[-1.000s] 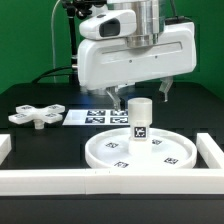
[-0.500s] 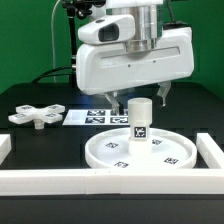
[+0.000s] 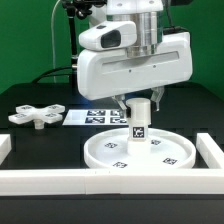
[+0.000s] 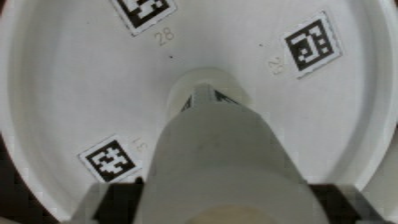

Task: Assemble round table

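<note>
The white round disc [image 3: 105, 152] lies flat on the black table. The short cylindrical post [image 3: 140, 122] stands upright on its centre hub, with a tag on its side. My gripper [image 3: 140, 102] hangs straight above it, and its two fingers press the post's top from both sides. In the wrist view the post [image 4: 222, 150] fills the middle over the disc [image 4: 71, 90], with a dark pad [image 4: 111, 200] tight against each side. The four-armed cross piece [image 3: 35, 115] lies loose at the exterior view's left.
The marker board [image 3: 100, 118] lies behind the disc. A long white rail [image 3: 60, 181] runs along the front, and another rail [image 3: 212, 152] stands at the exterior view's right. A short rail end [image 3: 4, 146] shows at the left edge.
My gripper has come down a little over the post, and its fingers have drawn in against the post's top. The disc and post have shifted slightly; the cross piece has not moved.
</note>
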